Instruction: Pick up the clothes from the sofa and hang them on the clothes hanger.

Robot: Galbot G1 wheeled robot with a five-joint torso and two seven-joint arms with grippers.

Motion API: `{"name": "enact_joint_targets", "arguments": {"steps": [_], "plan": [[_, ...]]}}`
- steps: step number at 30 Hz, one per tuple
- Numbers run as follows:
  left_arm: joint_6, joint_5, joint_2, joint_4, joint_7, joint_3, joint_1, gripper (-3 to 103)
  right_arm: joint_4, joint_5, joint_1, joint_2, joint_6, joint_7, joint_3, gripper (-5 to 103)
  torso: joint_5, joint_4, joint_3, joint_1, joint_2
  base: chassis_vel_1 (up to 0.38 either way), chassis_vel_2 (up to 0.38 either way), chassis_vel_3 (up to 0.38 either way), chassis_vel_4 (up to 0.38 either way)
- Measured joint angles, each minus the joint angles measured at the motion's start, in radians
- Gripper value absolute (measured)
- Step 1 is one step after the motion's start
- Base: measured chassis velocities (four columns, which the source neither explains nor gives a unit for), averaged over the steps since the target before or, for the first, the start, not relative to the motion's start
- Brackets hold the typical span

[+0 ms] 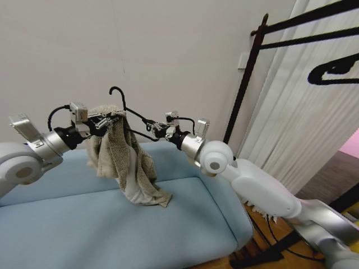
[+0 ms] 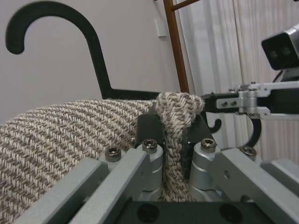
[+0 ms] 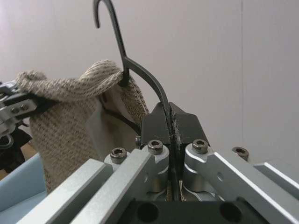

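1. My left claw (image 2: 173, 129) is clenched on a thick fold of the beige knitted garment (image 2: 60, 135). The fold is squeezed between both pads, and the weave bulges out above them.
2. My right claw (image 3: 172, 123) is gripping the thin shoulder end of the black clothes hanger (image 2: 96, 56). The wire runs straight down between its closed fingers.
3. From the head camera, both arms reach forward at about the same height. The left claw comes in from the left and the right claw from the right, with the hanger between them.
4. The hanger is held in the air with its hook pointing up. The garment is draped over the shoulder nearest the left claw, bunched close to the hanger's neck.
5. The rest of the garment hangs down in a loose, twisted length with a paler lining showing. Its lowest corner reaches down to the seat of the light blue sofa (image 1: 84, 224), but I cannot tell whether it touches the cushion.
6. The sofa stretches below and behind both claws.
7. Further back on my right stands the dark clothes rack (image 1: 245, 84), its post leaning across the view, well apart from the held hanger.
8. A pale pleated curtain (image 1: 303, 129) hangs behind the rack, and a plain white wall (image 1: 168, 50) is behind the sofa.
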Motion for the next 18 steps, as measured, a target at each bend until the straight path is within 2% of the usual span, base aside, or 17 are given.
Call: {"name": "enact_joint_targets", "arguments": {"steps": [12,18], "plan": [[-0.007,0.036,-0.032,-0.006,0.016,-0.031,0.053,7,0.009,0.009,-0.034,-0.055,-0.002,-0.012,0.048,2,0.0001,0.0002,0.000,0.000,0.000,0.000,0.000,0.000,0.000],[-0.007,0.052,-0.049,-0.021,-0.001,-0.024,0.064,7,0.042,0.018,-0.059,-0.058,-0.002,-0.001,0.036,2,0.0000,0.0004,0.000,0.000,0.000,0.000,0.000,0.000,0.000]]}}
